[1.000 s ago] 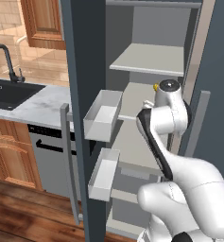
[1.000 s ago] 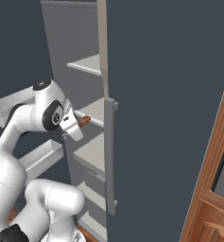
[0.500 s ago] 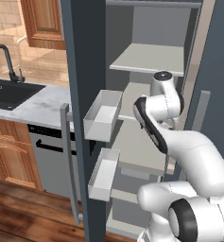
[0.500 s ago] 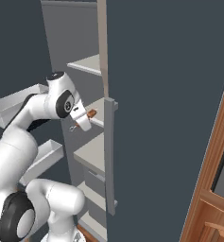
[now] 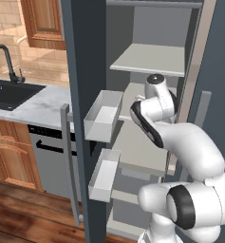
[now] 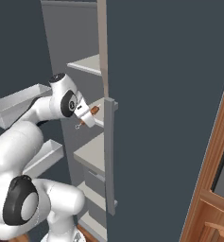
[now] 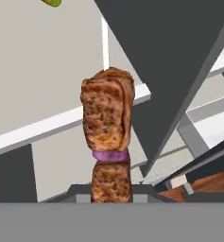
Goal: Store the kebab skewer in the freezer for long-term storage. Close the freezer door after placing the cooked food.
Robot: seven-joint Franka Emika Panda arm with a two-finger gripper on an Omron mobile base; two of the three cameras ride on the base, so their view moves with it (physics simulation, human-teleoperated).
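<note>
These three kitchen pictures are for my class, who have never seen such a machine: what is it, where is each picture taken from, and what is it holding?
It is a white robot arm on a driving base. Two pictures come from cameras on that base, behind the arm to its left and right. The third looks along the arm's end effector. The freezer door stands open, showing pale shelves and grey door bins. The end effector is shut on the kebab skewer, browned meat chunks with a purple slice between, and holds it at the freezer's opening.
</note>
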